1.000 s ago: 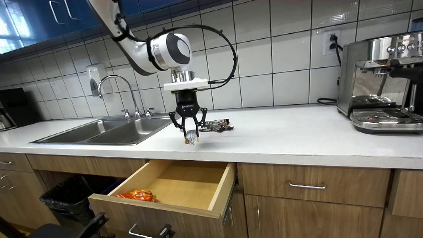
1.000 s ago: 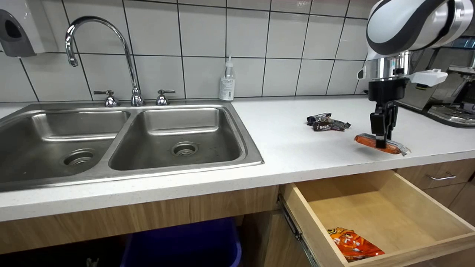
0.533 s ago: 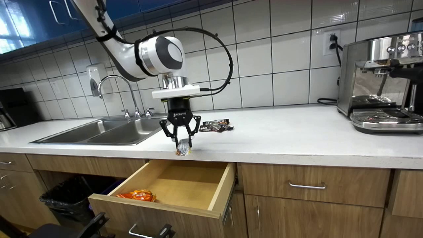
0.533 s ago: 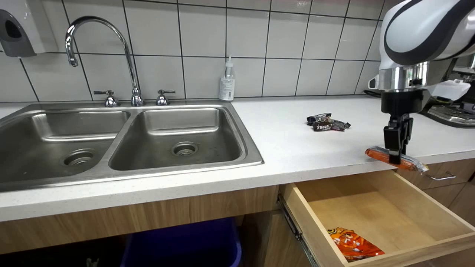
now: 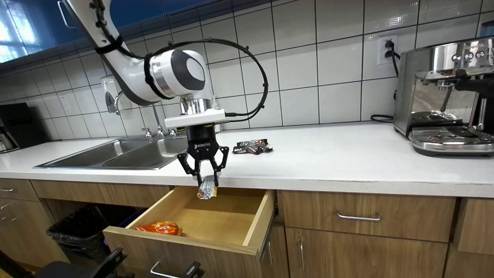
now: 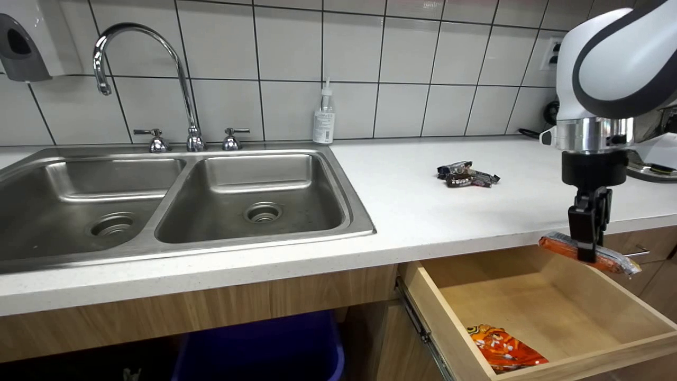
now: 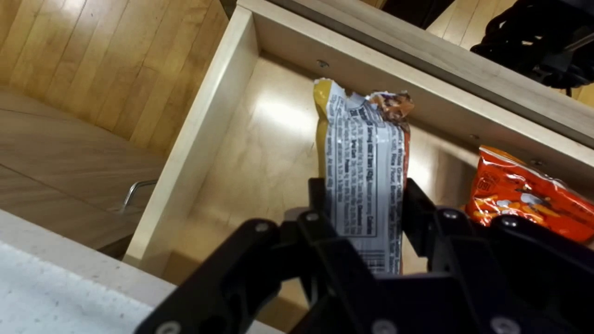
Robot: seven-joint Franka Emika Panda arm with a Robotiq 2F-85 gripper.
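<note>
My gripper (image 5: 208, 184) is shut on a wrapped bar (image 7: 364, 153), with one finger on each long side of it. The bar has a silver back with printed text and orange and yellow edges; its orange side shows in an exterior view (image 6: 560, 247). The gripper points down and holds the bar above the open wooden drawer (image 7: 260, 157), just in front of the counter edge. An orange snack bag (image 7: 524, 195) lies in the drawer near its front corner and shows in both exterior views. The bar's lower end in the wrist view is hidden by the gripper.
Several dark wrapped bars (image 6: 468, 175) lie in a pile on the white counter (image 5: 332, 154). A double steel sink (image 6: 169, 211) and a clear bottle (image 6: 323, 124) are beside them. An espresso machine (image 5: 444, 96) stands on the counter. A black-lined bin (image 5: 83, 231) sits beside the drawer.
My gripper has moved off the counter, forward and down, carrying the bar from above the counter to over the open drawer. The orange bag and the dark bars have not moved.
</note>
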